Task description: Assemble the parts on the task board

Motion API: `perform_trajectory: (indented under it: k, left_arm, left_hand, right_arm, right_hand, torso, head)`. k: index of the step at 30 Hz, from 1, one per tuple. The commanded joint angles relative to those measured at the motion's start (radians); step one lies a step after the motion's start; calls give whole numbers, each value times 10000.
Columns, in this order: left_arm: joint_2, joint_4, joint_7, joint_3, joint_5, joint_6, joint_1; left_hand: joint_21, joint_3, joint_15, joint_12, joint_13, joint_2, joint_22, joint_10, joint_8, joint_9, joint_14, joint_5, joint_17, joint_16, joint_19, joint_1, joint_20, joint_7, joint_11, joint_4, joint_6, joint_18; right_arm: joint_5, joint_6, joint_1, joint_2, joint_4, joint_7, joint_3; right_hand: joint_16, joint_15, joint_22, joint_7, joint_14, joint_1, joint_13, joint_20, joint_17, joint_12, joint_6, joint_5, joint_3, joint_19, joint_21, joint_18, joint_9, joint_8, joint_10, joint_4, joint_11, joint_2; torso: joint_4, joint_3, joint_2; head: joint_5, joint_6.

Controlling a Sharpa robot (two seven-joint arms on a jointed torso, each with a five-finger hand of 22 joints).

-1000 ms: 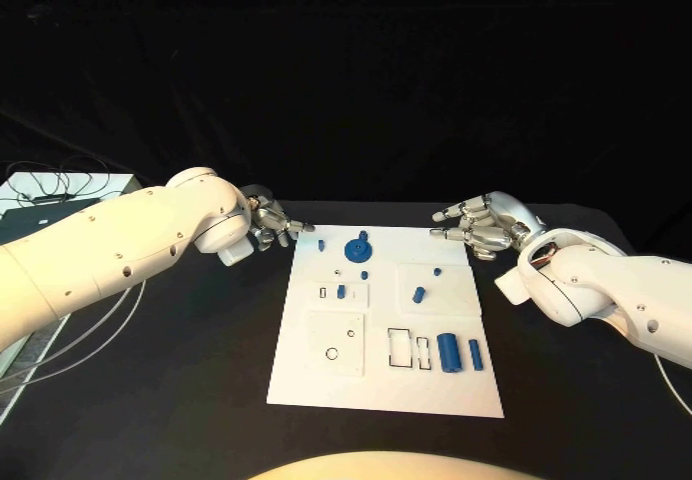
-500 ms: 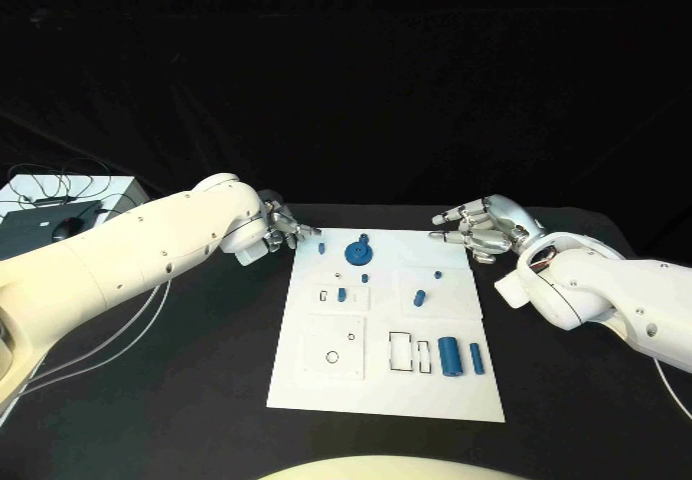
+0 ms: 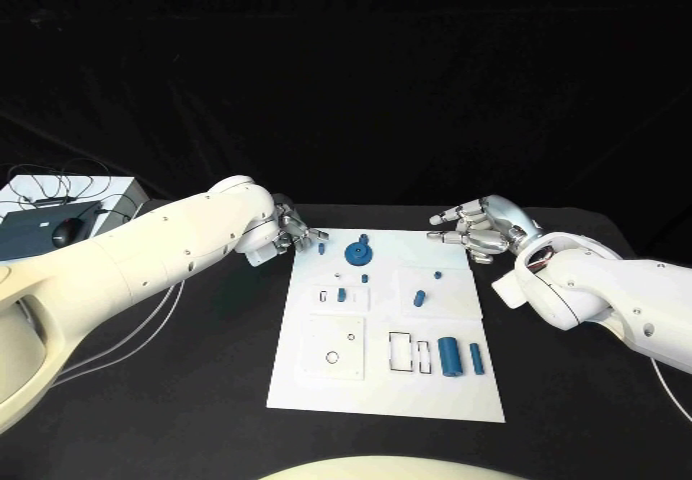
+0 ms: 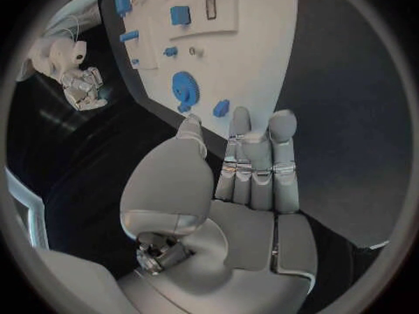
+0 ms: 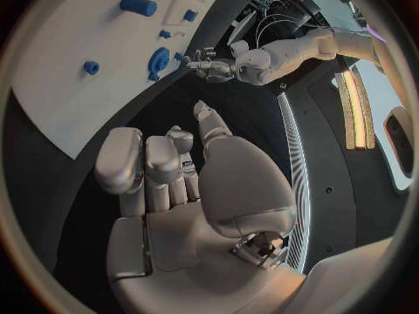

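Gear [image 3: 358, 247] beside left hand [image 3: 293, 233] (apart).

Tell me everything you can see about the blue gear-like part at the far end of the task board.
The blue gear-like part is a round, matte blue disc that looks like plastic, with a raised hub at its middle and fine teeth along its rim in the left wrist view. It lies flat on the white task board, near the far edge. A smaller blue piece lies apart beside it. The left robot hand is near, but nothing grips the gear.

Smooth white arms dotted with small screw holes; silver segmented left hand [image 3: 293, 234], right hand [image 3: 476, 228]
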Motion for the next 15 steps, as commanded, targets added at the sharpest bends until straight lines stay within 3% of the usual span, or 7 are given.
perform_trajectory:
  k: [1, 4, 6, 15]
  left_arm:
    - [67, -70, 128, -1, 22, 316, 39]
    - [101, -112, 118, -2, 85, 397, 58]
    - [117, -139, 106, -3, 103, 470, 66]
    - [291, -384, 3, -32, 62, 890, 104]
  left_hand:
    - [131, -48, -18, 68, 13, -42, 85, -53, 68, 35, 26, 83, 87, 129, 51, -129, 15, 1, -12, 30, 43, 160]
    - [311, 220, -34, 124, 49, -331, 287, -45, 303, 363, 44, 80, 204, 275, 86, -332, 14, -50, -23, 306, -31, 155]
    - [397, 252, -67, 199, 101, -361, 365, -31, 493, 667, 74, 80, 269, 347, 120, -444, -3, -104, -79, 308, -28, 135]
    - [711, 262, -187, 948, 508, -224, 725, -162, 1870, 3550, 161, 191, 564, 637, 222, -483, -122, -406, -279, 168, -519, 15]
  right_arm:
    - [-3, -4, 1, 9, -5, 76, 6]
    - [-4, 0, 1, 8, -7, 68, 6]
    - [-5, 2, 1, 8, -6, 64, 6]
    - [-16, 6, 1, 7, 26, 54, 6]
  right_hand:
    - [-21, -33, 1314, 54, 12, -49, -7, -15, -8, -36, -7, 29, -2, -72, -51, 182, 8, 18, -72, -71, 27, 6]
    - [-21, -33, 1314, 54, 12, -49, -7, -15, -8, -36, -7, 29, -2, -72, -51, 182, 8, 18, -72, -71, 27, 6]
    - [-21, -33, 1314, 54, 12, -49, -7, -15, -8, -36, -7, 29, -2, -72, -51, 182, 8, 18, -72, -71, 27, 6]
    - [-43, -37, 1317, 53, 18, -57, -22, -20, -15, -32, -7, 51, 15, -62, -57, 179, 8, 17, -55, -87, 24, 3]
  torso:
    - [-13, 14, -4]
    - [-13, 20, -4]
    - [-10, 21, -4]
    - [-5, 17, -6]
  head:
    - [-13, -16]
    - [-22, -23]
    - [-34, -29]
    - [-66, -37]
